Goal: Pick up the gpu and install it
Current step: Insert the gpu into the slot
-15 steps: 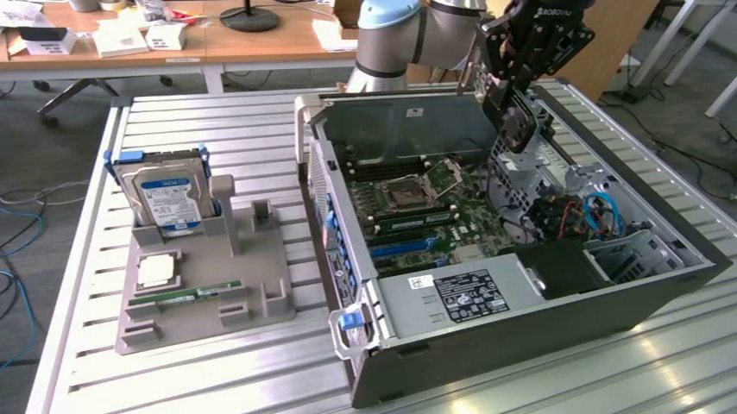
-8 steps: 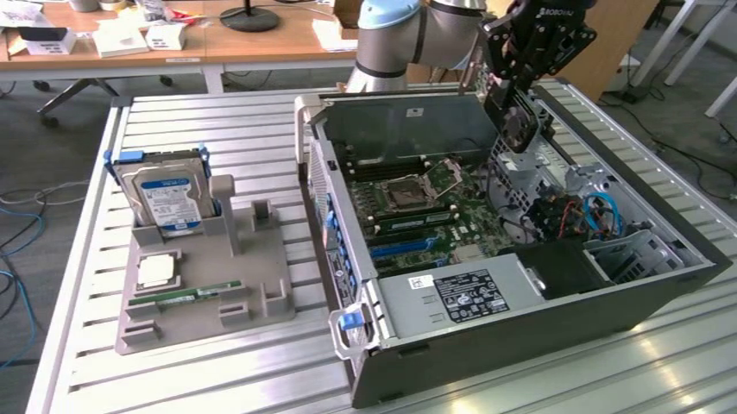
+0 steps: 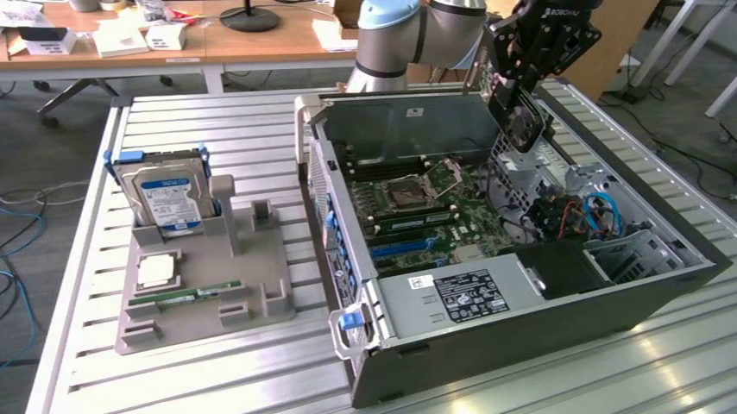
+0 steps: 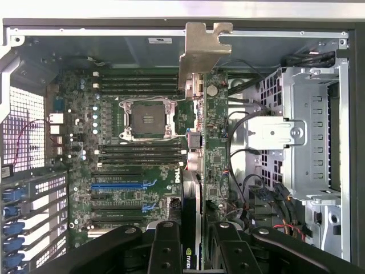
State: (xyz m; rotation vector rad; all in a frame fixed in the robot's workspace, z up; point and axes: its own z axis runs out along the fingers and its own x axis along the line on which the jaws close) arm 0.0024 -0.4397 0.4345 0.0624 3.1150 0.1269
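My gripper [image 3: 515,82] hangs above the open computer case [image 3: 645,297], shut on the gpu [image 3: 524,116]. The card is a black board held on edge, pointing down into the case's far right part. In the wrist view the gpu [image 4: 199,142] shows edge-on between my black fingers [image 4: 165,245], with its silver end bracket [image 4: 202,51] at the far end. Below it lies the green motherboard [image 4: 137,142], with its blue slots [image 4: 122,185] off to one side of the card. The card hangs clear of the board.
On the exterior view's left, a grey fixture [image 3: 202,276] holds a silver hard drive [image 3: 171,197], a CPU [image 3: 158,270] and a green RAM stick [image 3: 185,296]. Inside the case are a power supply [image 3: 461,293] and a metal drive cage [image 4: 308,131] with loose cables.
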